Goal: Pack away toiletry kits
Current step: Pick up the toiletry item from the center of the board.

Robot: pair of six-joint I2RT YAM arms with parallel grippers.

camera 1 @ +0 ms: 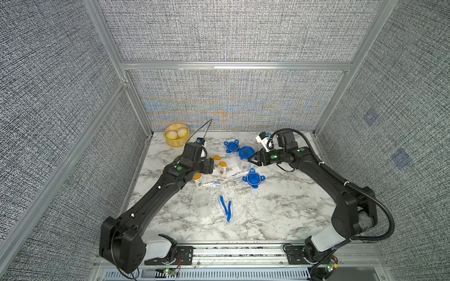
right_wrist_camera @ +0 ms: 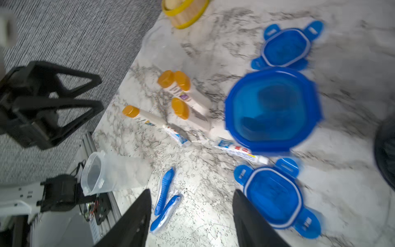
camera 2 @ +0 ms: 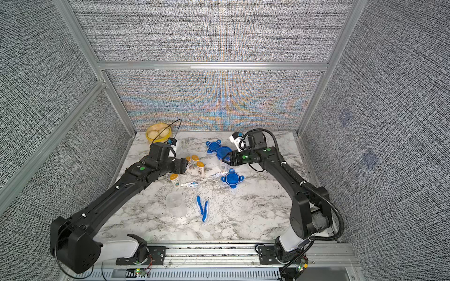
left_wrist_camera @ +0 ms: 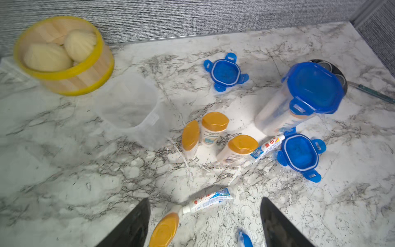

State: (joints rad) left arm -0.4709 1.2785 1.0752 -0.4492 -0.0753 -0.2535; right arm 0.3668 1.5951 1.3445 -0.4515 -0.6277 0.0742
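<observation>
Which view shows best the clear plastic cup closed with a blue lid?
The left wrist view: the closed clear plastic cup is sharp, with lid, wall and contents visible. The right wrist view gives mostly its blurred lid; both top views show it small.

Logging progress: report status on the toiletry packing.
Left end effector open, right end effector open, both empty. Lidded cup packed; bottles, tubes, toothbrushes loose. Empty cup unobstructed.
</observation>
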